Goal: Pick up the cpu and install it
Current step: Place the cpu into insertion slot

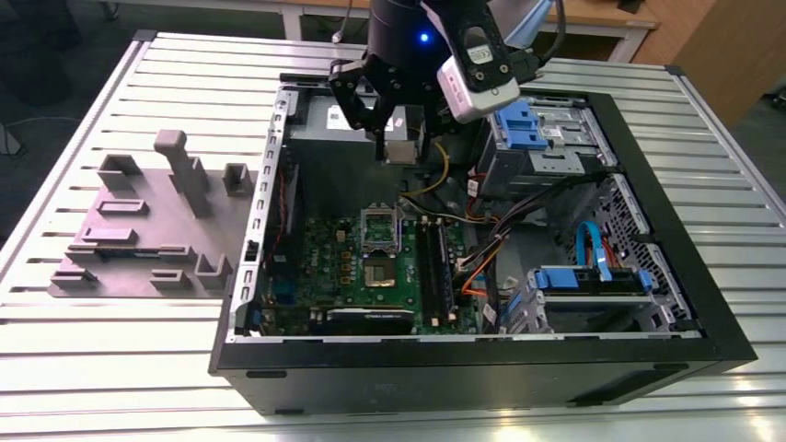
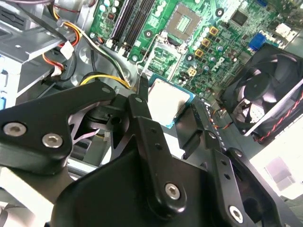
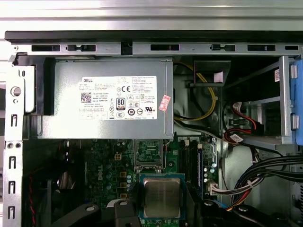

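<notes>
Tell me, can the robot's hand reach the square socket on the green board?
Probably yes. The hand, gripping the small flat silvery square chip, hangs over the open black computer case, and the grey square socket lies uncovered, with no cable across it.

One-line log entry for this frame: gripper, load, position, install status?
gripper: holds cpu | position: in the air over motherboard | socket: open, empty | install: not done

Seen from beside table:
- One computer case (image 1: 479,368), open.
- One motherboard (image 1: 326,253).
- One power supply (image 3: 66,118), carrying one white label (image 3: 118,97) and one pink sticker (image 3: 164,102).
- One socket frame (image 1: 381,224).
- One cpu (image 3: 162,197).
- One gripper (image 1: 397,140).
- One case fan (image 2: 265,101).
- Two blue drive carriers (image 1: 525,124) (image 1: 594,279).
- One grey moulded fixture (image 1: 135,230).
- One slatted table (image 1: 110,368).
</notes>
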Robot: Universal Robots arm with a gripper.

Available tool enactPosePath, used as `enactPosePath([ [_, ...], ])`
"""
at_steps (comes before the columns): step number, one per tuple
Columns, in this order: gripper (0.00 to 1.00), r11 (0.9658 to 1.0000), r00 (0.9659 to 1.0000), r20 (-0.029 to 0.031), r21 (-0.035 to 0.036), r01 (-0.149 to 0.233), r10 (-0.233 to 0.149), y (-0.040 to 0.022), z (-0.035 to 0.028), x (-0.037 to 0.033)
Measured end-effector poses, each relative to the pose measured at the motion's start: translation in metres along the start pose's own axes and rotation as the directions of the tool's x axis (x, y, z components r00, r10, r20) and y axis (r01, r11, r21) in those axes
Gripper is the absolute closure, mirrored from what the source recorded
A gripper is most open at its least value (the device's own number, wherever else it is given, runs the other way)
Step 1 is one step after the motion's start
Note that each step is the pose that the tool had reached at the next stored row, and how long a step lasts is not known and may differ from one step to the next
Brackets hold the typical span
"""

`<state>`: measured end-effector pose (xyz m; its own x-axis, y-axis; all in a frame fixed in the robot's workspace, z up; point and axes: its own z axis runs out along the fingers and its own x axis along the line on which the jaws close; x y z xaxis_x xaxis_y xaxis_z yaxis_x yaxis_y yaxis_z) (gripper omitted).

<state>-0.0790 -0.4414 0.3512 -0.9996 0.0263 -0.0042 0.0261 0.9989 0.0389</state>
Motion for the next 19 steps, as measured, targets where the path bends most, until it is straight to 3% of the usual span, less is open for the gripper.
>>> enactPosePath([
  [19,0.53,1.0,1.0,-0.0007,0.0002,0.0,0.0,-0.0082,0.0321,0.0012],
])
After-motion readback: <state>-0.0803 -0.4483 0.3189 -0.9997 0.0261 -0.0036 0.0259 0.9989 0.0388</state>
